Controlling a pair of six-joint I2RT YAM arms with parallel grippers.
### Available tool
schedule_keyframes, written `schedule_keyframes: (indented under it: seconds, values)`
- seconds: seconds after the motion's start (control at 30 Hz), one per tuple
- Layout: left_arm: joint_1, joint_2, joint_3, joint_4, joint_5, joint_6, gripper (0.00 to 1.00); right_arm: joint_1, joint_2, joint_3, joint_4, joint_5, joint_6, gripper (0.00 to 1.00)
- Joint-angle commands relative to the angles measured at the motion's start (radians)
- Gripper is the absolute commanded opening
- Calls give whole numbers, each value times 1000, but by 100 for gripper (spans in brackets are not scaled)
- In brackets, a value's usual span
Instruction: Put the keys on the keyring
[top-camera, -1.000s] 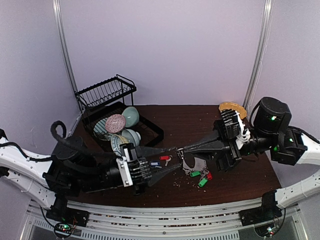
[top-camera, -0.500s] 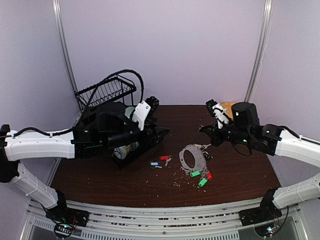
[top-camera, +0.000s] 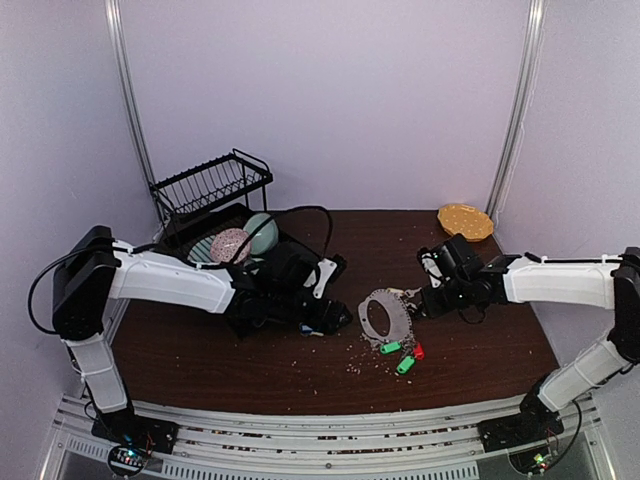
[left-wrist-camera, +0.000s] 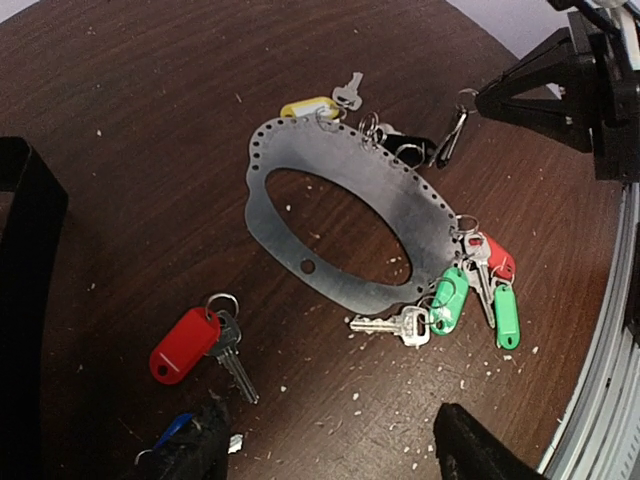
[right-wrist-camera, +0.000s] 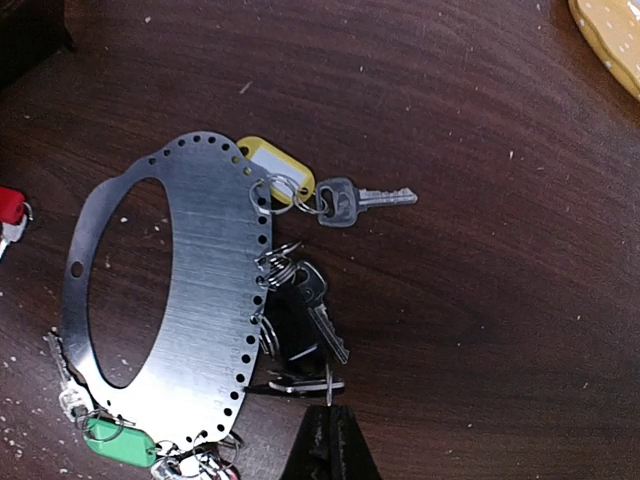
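Note:
The keyring (top-camera: 398, 322) lies flat at mid-table and also shows in the left wrist view (left-wrist-camera: 420, 215) and the right wrist view (right-wrist-camera: 205, 290). Keys with yellow (right-wrist-camera: 278, 165), black (right-wrist-camera: 298, 325), green (left-wrist-camera: 452, 298) and red (left-wrist-camera: 497, 258) tags hang on its rim. A loose red-tagged key (left-wrist-camera: 185, 343) and a blue-tagged key (left-wrist-camera: 172, 430) lie left of the ring. My left gripper (left-wrist-camera: 330, 450) is open, low over the table, with the blue tag at its left finger. My right gripper (right-wrist-camera: 328, 412) is shut on a small split ring (right-wrist-camera: 327, 375) by the black-tagged keys at the ring's right edge.
A black dish rack (top-camera: 215, 185) with bowls (top-camera: 232, 245) stands at the back left; its dark edge (left-wrist-camera: 25, 300) is close to my left gripper. A yellow-orange plate (top-camera: 465, 220) sits at the back right. Crumbs are scattered around the ring.
My left arm has come down from mid-air, where it met my right gripper, to the table beside the loose keys. My right arm has lowered to the keyring's right edge with its gripper already shut on a split ring.

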Motion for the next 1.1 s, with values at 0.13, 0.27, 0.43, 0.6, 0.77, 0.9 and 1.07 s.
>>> schedule_keyframes:
  seconds: [0.13,0.27,0.43,0.6,0.77,0.9,1.07]
  values:
    - [36,51,58,29,41,-46,73,-68,167,34,36,-22,-11,0]
    - [55,88,95,7,59,-5,73,-70,259,100,18,-172,-53,0]
    - [75,106,126,-30,86,47,71,-64,340,144,28,-319,-11,0]
    - [128,96,105,-55,116,43,71,-21,396,163,26,-382,12,0]
    - [139,105,119,-98,114,73,72,45,401,136,73,-451,34,0]
    - [143,98,110,-130,106,76,73,85,379,105,109,-511,67,0]
    - [151,86,77,-192,89,90,75,160,352,31,241,-633,154,0]
